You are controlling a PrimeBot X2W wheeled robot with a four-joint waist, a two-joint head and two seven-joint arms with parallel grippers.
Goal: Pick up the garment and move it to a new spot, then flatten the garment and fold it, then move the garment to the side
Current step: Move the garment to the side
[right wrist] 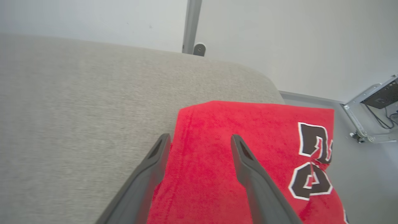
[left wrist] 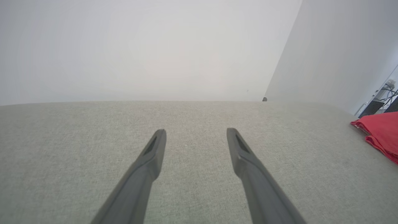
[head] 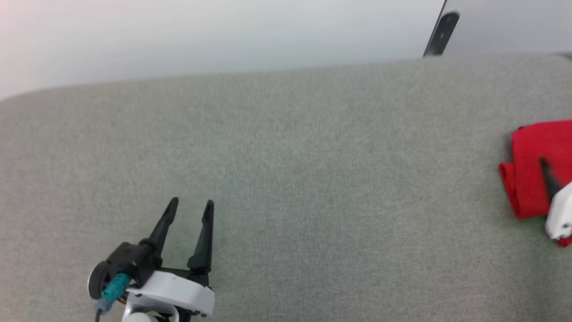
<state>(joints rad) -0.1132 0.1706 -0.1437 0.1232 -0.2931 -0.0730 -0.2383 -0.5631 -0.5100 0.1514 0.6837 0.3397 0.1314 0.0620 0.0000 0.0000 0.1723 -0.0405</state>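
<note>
**A:** Where was the garment [right wrist: 236, 146] at that moment?

**B:** At the right end of the grey cloth-covered table [head: 286, 156]. It was folded into a compact red block with its black, white-outlined lettering facing up. Its right part seemed to reach past the table's edge, though I could not tell how far it overhung.

**A:** And the right gripper [right wrist: 200, 137]?

**B:** Just over the garment, fingers spread wide with nothing pinched between them. One finger lay above the garment's left border and the other above the red cloth. Whether the tips touched the fabric, I could not tell.

**A:** Why spread there?

**B:** I judged it a release. A folded block at the side of the table fitted the task's last step, and open fingers left the cloth resting on the table under its own weight.

**A:** What about the left gripper [head: 191, 203]?

**B:** It was at the near left, well apart from the garment. Its fingers were also spread and empty, pointing toward the far edge above bare table cloth. I would say it was moving to keep out of the other arm's way.

**A:** Was there anything to watch?

**B:** If the overhang was large, the soft jersey could have slid off the right edge. Lifting the right fingers straight up would have avoided dragging a fold open.
</note>
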